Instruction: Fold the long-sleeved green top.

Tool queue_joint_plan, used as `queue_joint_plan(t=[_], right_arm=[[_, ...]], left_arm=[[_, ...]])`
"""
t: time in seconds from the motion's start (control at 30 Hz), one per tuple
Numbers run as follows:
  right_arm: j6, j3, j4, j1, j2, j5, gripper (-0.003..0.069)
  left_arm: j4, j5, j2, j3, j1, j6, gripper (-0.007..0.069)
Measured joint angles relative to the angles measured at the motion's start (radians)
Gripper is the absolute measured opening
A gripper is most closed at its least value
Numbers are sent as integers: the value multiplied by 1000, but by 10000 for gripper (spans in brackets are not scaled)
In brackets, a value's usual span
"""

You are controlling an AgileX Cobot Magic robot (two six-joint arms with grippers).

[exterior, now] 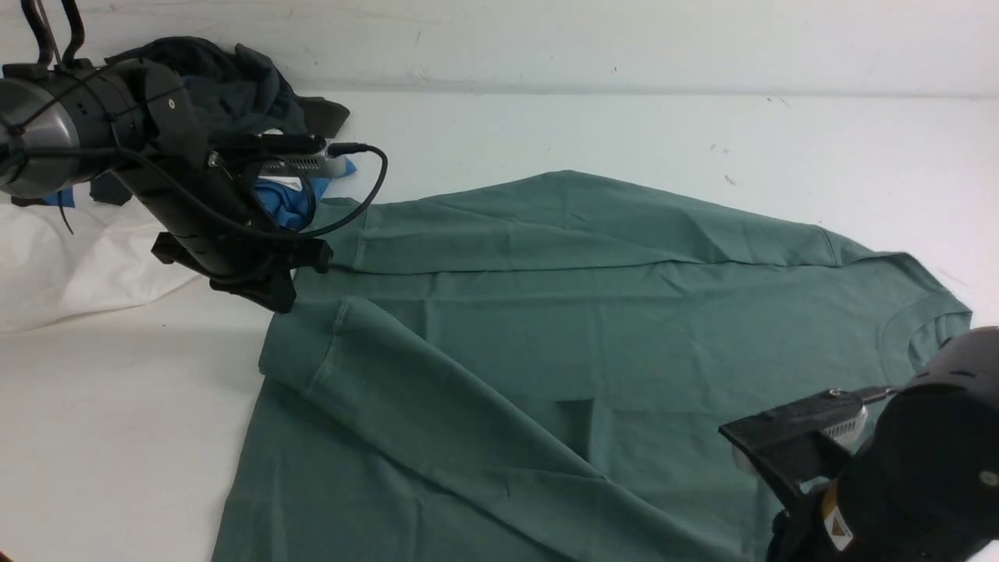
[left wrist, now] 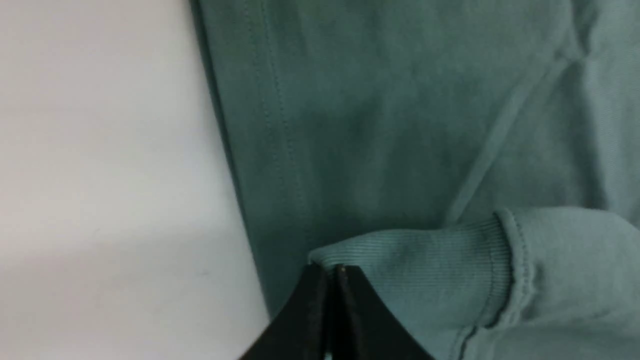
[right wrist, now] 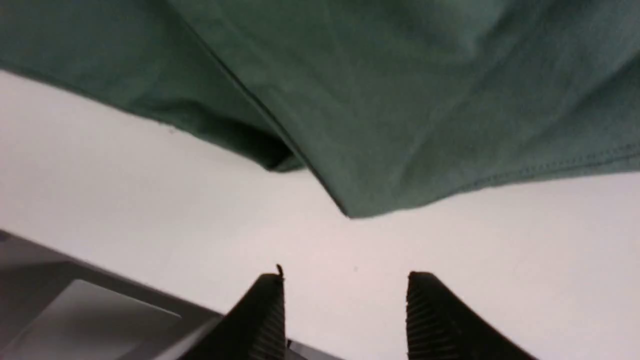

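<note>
The green long-sleeved top (exterior: 562, 336) lies spread across the white table, neck opening (exterior: 921, 328) at the right and hem at the left. Both sleeves are folded over the body. My left gripper (exterior: 275, 298) is partway along the hem. In the left wrist view it (left wrist: 332, 270) is shut, with a corner of a ribbed sleeve cuff (left wrist: 425, 270) pinched at its tips, beside the stitched hem (left wrist: 270, 125). My right arm (exterior: 897, 468) is at the near right. My right gripper (right wrist: 345, 275) is open and empty over bare table, just short of a corner of the top (right wrist: 360, 200).
A dark grey garment (exterior: 226, 86), a blue garment (exterior: 285, 204) and a white garment (exterior: 70, 250) lie at the far left behind my left arm. A wall runs along the back. A grey edge (right wrist: 75, 300) shows beside my right gripper.
</note>
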State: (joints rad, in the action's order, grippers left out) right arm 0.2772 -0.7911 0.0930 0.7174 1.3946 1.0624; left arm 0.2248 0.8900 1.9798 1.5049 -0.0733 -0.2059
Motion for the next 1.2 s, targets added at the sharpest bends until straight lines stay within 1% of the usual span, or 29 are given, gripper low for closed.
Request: queue_joint_plan(t=[0.07, 0.13, 0.17, 0.2, 0.27, 0.33, 0.37, 0.43, 0.5, 0.53, 0.57, 0.6, 0.63, 0.73, 0.8, 0.9, 0.97, 1.13, 1.2], right_arm=[[-1, 0, -56, 0, -8, 14, 349], [35, 0, -163, 0, -24, 2, 355], [48, 0, -174, -1, -26, -2, 356], [100, 0, -257, -10, -37, -18, 356], [177, -12, -372, -38, -45, -30, 356], [240, -48, -440, -97, -43, -41, 356], [248, -77, -451, -135, -37, -44, 356], [215, -140, -424, -210, -14, -45, 356], [120, -205, -338, -285, 26, -44, 356], [24, -253, -248, -335, 64, -38, 356], [9, -259, -235, -341, 70, -37, 356], [-89, -301, -139, -374, 111, -32, 356], [-157, -328, -78, -386, 140, -27, 356], [-333, -396, 61, -375, 222, -26, 358], [-398, -445, 94, -349, 270, -39, 370], [-424, -504, 104, -316, 334, -62, 394], [-434, -574, 106, -289, 409, -71, 428], [-456, -700, 106, -241, 552, -58, 486], [-461, -750, 106, -225, 612, -44, 496]], left_arm=[[-23, 4, 0, 0, 0, 4, -3], [-28, 7, 0, 0, 0, 5, -3], [-28, 7, 0, 0, 0, 5, -3], [-29, 9, 0, 0, 0, 6, -3], [-31, 15, 0, 0, 0, 6, -3], [-32, 20, 0, 0, 0, 6, -3], [-31, 21, 0, 0, 0, 6, -3], [-26, 23, 0, 0, 0, 6, -3], [-18, 23, 0, 0, 0, 7, -3], [-13, 24, 0, 0, 0, 7, -3], [-12, 26, 0, 0, 0, 7, -3], [-9, 28, 0, 0, 0, 7, -3], [-9, 30, 0, 0, 0, 7, -3], [-5, 35, 0, 0, 0, 7, -3], [-4, 35, 0, 0, 0, 7, -3], [-4, 35, 0, 0, 0, 7, -3], [-4, 35, 0, 0, 0, 7, -3], [-3, 36, 0, 0, 0, 7, -3], [-3, 40, 0, 0, 0, 7, -3]])
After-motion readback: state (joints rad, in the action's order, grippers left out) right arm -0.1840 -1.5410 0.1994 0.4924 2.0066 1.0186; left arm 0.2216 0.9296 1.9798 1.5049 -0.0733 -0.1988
